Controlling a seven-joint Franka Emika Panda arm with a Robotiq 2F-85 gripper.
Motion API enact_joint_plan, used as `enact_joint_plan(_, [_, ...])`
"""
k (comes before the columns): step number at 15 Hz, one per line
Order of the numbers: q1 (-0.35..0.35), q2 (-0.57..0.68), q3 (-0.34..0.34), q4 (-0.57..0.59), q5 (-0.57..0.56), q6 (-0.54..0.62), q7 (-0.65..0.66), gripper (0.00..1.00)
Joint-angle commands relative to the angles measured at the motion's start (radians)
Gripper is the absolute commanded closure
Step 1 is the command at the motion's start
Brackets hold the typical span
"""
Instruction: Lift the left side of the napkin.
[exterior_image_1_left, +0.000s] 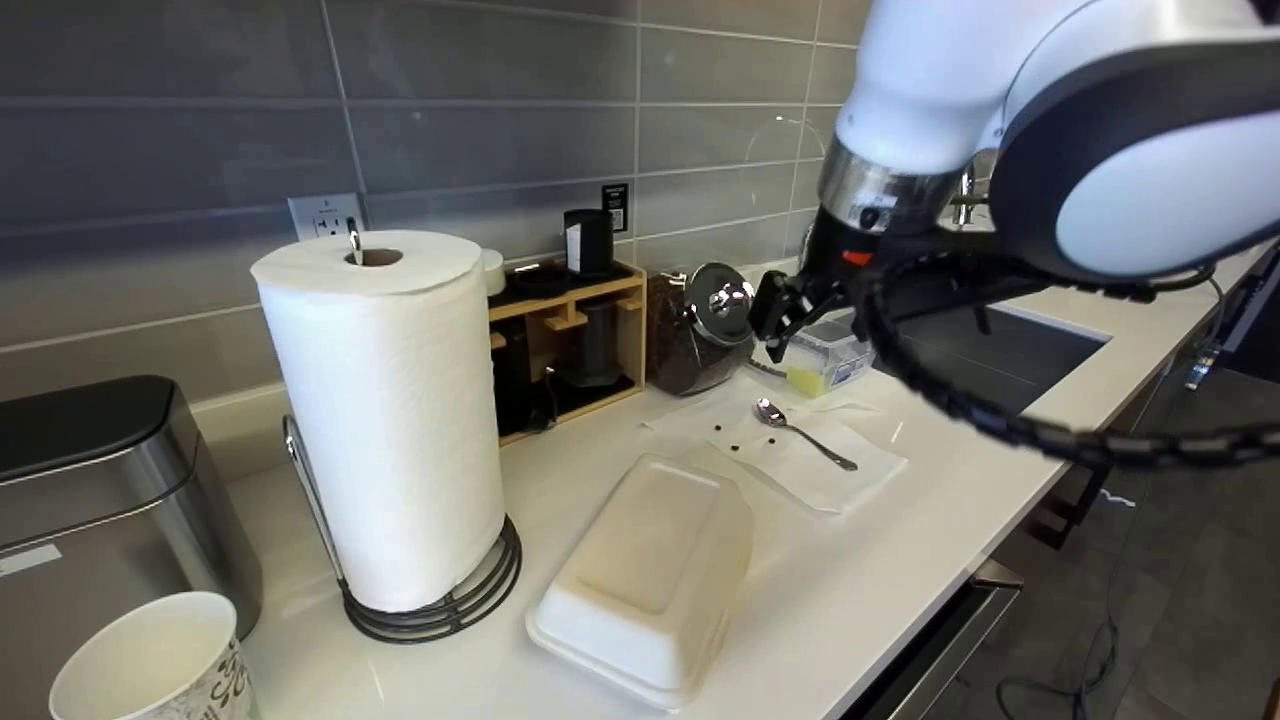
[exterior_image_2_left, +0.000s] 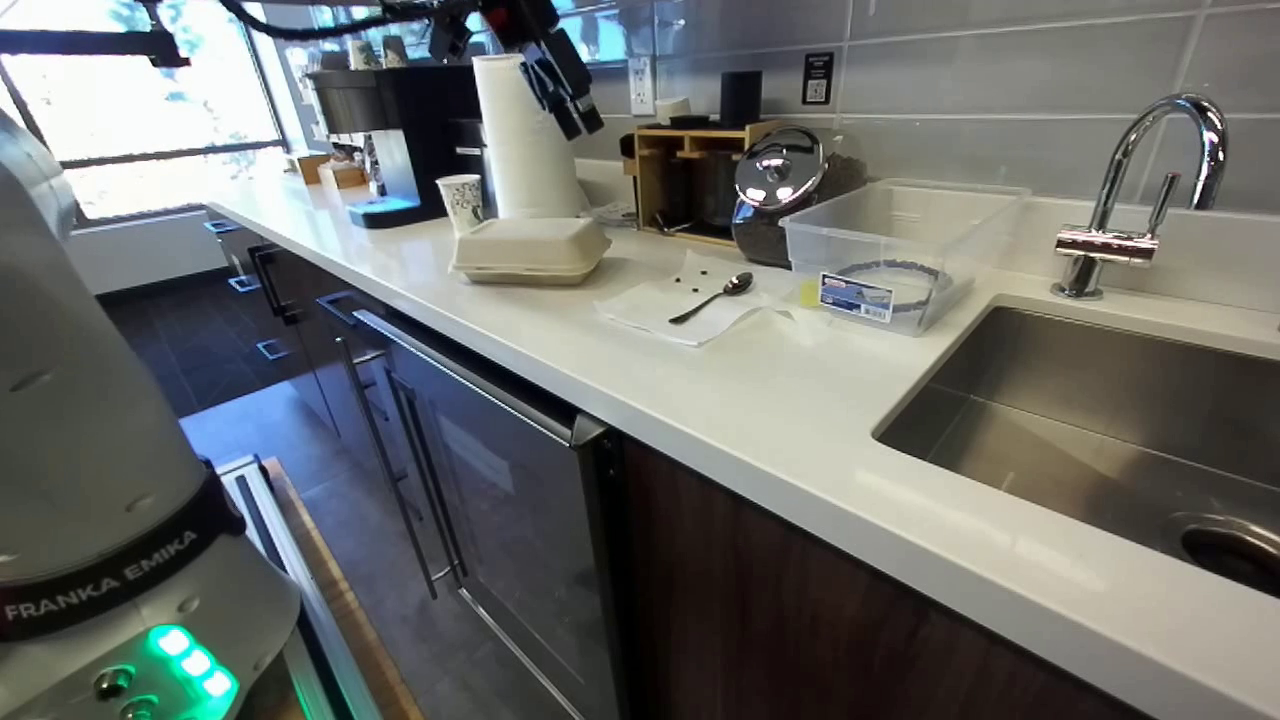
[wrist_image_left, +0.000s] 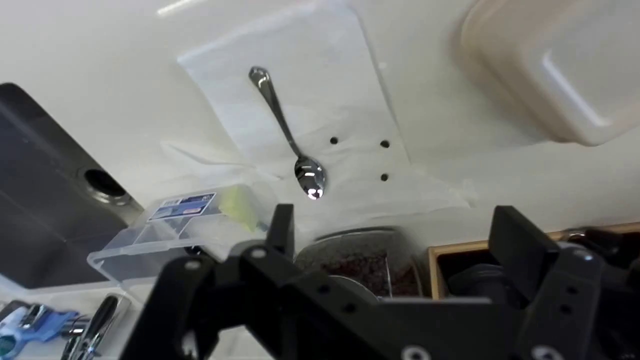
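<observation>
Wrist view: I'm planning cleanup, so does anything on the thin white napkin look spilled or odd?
Yes: three small dark specks lie scattered on the thin white napkin, near the shiny metal spoon. They look spilled, though too small to identify. A napkin edge toward the clear plastic bin also looks rumpled.

The napkin (wrist_image_left: 325, 85) is plain white, the tabletop (exterior_image_2_left: 780, 380) white, the spoon (wrist_image_left: 307, 169) silver and the gripper (wrist_image_left: 393, 215) black. The takeout box (exterior_image_1_left: 640, 545) is cream, the paper cup (exterior_image_2_left: 460, 203) white with a dark curling pattern, and the wall tiles (exterior_image_1_left: 490, 145) gray, crossed by pale lines.
</observation>
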Motion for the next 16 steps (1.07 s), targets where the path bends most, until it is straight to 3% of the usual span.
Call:
enact_joint_plan(1, [-0.223, 0.116, 0.239, 0.049, -0.280, 0.008, 0.226, 0.00])
enact_joint_plan(3, [-0.320, 0.169, 0.351, 0.084, -0.442, -0.068, 0.336, 0.00])
enact_joint_plan(5, [-0.325, 0.309, 0.387, 0.150, -0.605, -0.196, 0.424, 0.00])
enact_joint_plan(7, [-0.311, 0.418, 0.409, 0.199, -0.679, -0.336, 0.418, 0.00])
enact_joint_plan(8, [-0.124, 0.471, 0.230, 0.222, -0.713, -0.397, 0.397, 0.00])
enact_joint_plan(12, [0.089, 0.622, 0.009, 0.341, -0.707, -0.416, 0.271, 0.00])
enact_joint_plan(13, [0.122, 0.642, -0.037, 0.373, -0.662, -0.371, 0.239, 0.00])
enact_joint_plan(14, [0.150, 0.560, -0.069, 0.286, -0.661, -0.364, 0.289, 0.00])
enact_joint_plan(16, [0.185, 0.615, -0.108, 0.342, -0.660, -0.359, 0.259, 0.00])
